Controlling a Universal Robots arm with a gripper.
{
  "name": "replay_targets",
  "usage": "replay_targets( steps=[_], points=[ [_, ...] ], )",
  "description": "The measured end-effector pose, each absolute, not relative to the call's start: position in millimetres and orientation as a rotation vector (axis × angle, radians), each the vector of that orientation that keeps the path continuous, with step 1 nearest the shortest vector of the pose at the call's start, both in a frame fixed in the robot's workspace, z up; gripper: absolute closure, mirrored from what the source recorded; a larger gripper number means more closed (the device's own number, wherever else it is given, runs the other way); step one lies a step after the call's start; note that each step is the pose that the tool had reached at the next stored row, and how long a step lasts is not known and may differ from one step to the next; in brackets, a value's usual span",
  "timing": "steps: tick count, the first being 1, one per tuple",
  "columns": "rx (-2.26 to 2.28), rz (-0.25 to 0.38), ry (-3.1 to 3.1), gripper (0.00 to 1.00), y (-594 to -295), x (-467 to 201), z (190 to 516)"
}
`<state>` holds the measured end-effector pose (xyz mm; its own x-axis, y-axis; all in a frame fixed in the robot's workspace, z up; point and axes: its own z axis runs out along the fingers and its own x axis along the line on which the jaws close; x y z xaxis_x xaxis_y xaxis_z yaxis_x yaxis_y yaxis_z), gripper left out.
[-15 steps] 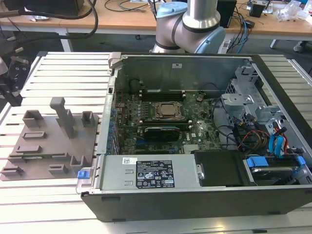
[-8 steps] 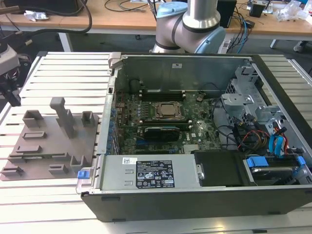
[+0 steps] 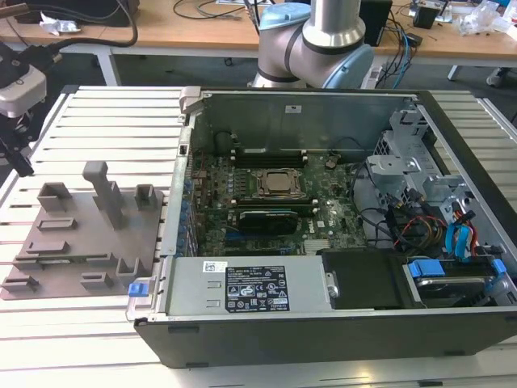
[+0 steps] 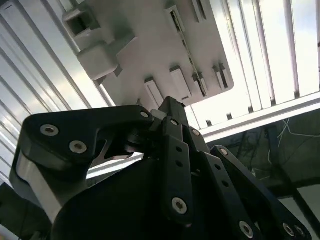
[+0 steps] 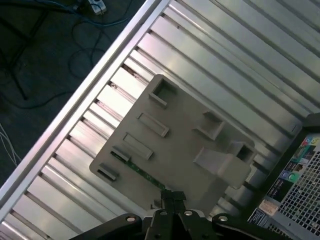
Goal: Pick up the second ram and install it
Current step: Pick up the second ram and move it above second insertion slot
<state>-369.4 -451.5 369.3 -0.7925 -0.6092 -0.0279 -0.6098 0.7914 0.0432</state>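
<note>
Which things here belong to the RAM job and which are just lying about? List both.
Job in hand:
- green memory stick, sitting in the grey tray
- gripper, high above the table
- motherboard inside the open computer case

Just lying about:
- black card
- power supply box
- blue cables
- slatted table

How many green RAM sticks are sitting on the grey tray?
1. The green RAM stick stands on edge along one side of the grey tray. No other is hidden behind the tray's upright blocks.
</note>
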Motion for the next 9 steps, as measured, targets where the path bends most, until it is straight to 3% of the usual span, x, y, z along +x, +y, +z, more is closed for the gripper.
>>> replay_targets(
  steps=[9],
  points=[
    [-1.324,0.080,2.840,0.90,-451.5,-369.4,369.3]
  ],
)
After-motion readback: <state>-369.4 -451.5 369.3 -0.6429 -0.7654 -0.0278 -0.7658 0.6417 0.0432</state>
